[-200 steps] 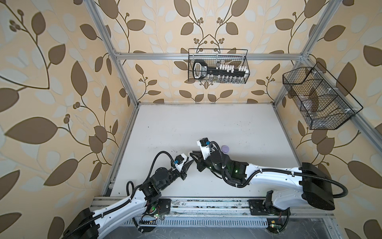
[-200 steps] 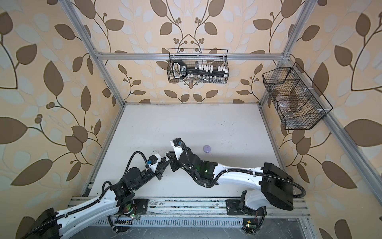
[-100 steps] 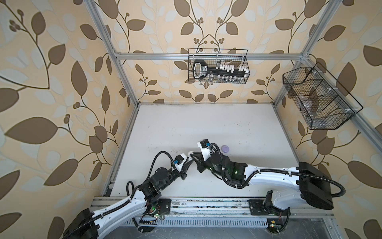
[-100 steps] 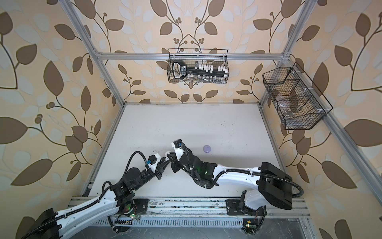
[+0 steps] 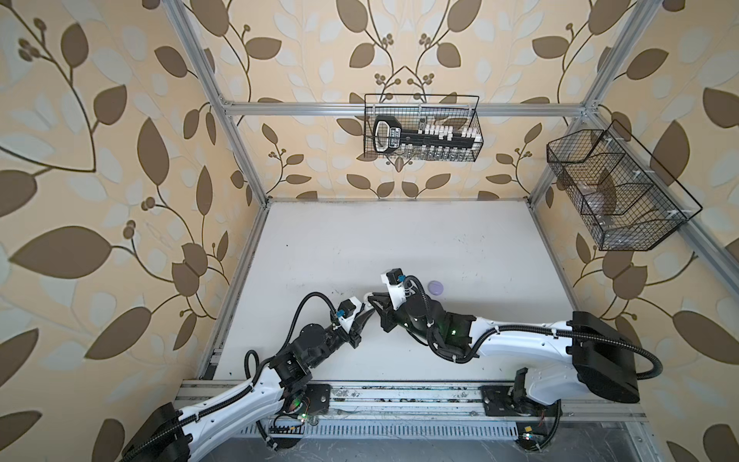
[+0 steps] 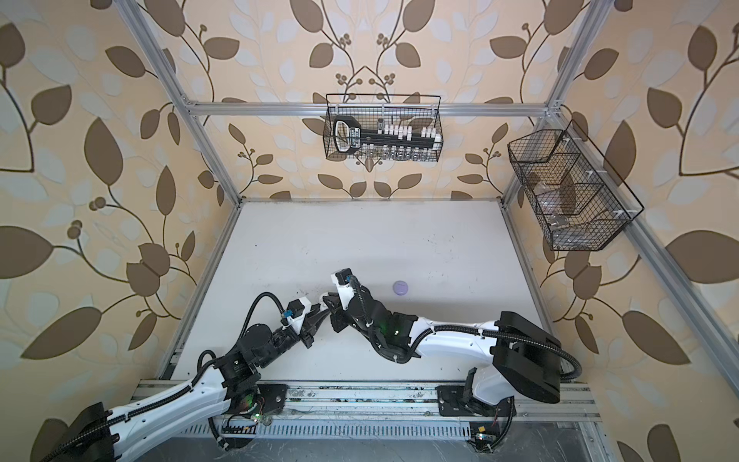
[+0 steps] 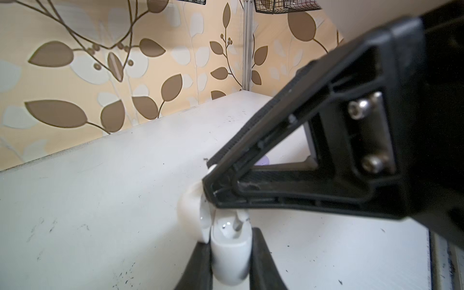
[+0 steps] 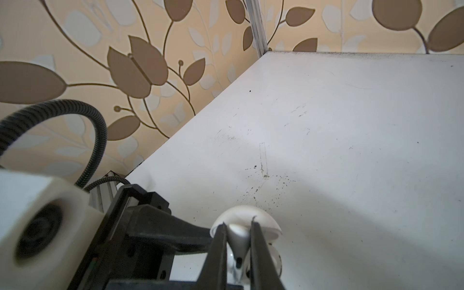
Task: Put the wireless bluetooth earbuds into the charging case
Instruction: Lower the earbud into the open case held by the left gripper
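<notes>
My left gripper (image 7: 229, 242) is shut on the white charging case (image 7: 231, 256), whose lid (image 7: 190, 216) is hinged open. My right gripper (image 8: 238, 226) is shut on a white earbud (image 8: 238, 237). It holds the earbud over the open case, and the stem (image 7: 237, 223) reaches down into the case's well. In both top views the left gripper (image 5: 364, 317) (image 6: 320, 317) and the right gripper (image 5: 374, 305) (image 6: 328, 305) meet tip to tip at the table's front middle. The case and earbud are hidden there.
A closed round lavender case (image 5: 435, 287) (image 6: 401, 287) lies on the white table (image 5: 400, 240) just right of the right wrist. Wire baskets hang on the back wall (image 5: 422, 128) and the right wall (image 5: 616, 192). An aluminium rail (image 5: 400, 396) runs along the front edge.
The right arm's rear links have shifted slightly left. Both grippers stay at the same spot with the same grips.
</notes>
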Controlling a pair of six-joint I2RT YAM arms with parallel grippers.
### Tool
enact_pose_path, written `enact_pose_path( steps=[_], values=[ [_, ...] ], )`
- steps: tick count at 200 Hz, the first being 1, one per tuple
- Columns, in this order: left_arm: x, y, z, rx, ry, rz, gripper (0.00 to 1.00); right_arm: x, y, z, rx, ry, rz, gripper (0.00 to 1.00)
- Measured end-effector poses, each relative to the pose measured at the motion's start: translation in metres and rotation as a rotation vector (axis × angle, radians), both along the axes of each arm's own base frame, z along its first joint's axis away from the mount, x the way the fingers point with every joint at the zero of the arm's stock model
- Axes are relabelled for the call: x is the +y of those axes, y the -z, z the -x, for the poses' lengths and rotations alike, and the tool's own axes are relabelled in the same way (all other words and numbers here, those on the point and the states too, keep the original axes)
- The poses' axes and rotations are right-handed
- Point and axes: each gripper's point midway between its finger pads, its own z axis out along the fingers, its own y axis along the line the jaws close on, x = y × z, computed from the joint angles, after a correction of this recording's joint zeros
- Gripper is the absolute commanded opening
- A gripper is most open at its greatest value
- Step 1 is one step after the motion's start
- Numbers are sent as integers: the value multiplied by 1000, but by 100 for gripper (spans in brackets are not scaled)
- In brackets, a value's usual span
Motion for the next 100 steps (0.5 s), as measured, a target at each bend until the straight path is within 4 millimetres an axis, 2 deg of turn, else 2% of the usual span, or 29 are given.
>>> enact_pose_path(
  steps=[100],
  values=[
    [0, -1, 0, -3, 0, 4, 0, 0, 2, 0, 5, -5, 2, 5]
  ],
)
